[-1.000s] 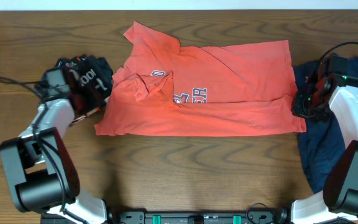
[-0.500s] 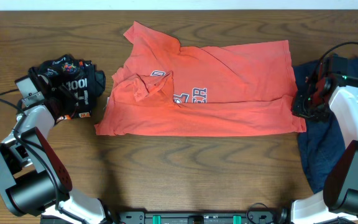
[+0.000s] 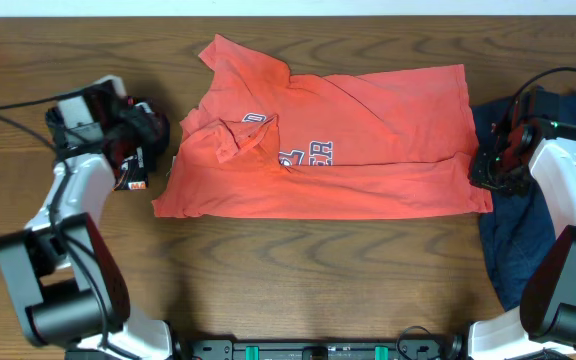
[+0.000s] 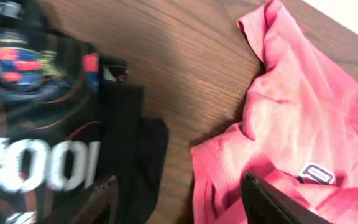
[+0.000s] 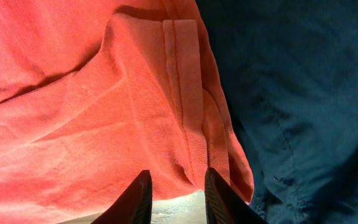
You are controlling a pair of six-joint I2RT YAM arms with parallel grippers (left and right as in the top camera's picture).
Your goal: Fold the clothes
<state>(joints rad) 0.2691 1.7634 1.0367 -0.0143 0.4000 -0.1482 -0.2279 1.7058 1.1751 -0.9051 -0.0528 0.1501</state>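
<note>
The coral-red shirt (image 3: 368, 130) with white-and-navy lettering lies spread across the table's middle, its left side rumpled. The black printed shirt (image 3: 148, 128) is bunched just left of it, partly under my left arm. My left gripper (image 3: 152, 150) hovers between the two shirts. In the left wrist view its fingers stand partly open (image 4: 182, 204), one over the black shirt (image 4: 36, 124), one over the coral shirt (image 4: 303, 112), bare wood between. My right gripper (image 3: 480, 170) sits at the coral shirt's lower right corner. Its jaws (image 5: 180, 186) are narrowly open with the hem (image 5: 188, 124) lying between the tips.
A navy shirt (image 3: 508, 240) lies crumpled at the right edge, under and behind my right arm, and fills the right of the right wrist view (image 5: 303, 93). Bare wooden table (image 3: 298, 270) runs along the front. Cables trail from both arms.
The left arm swung out to the left and back over the black shirt, which has shifted and bunched. The right arm and the coral shirt stay still.
</note>
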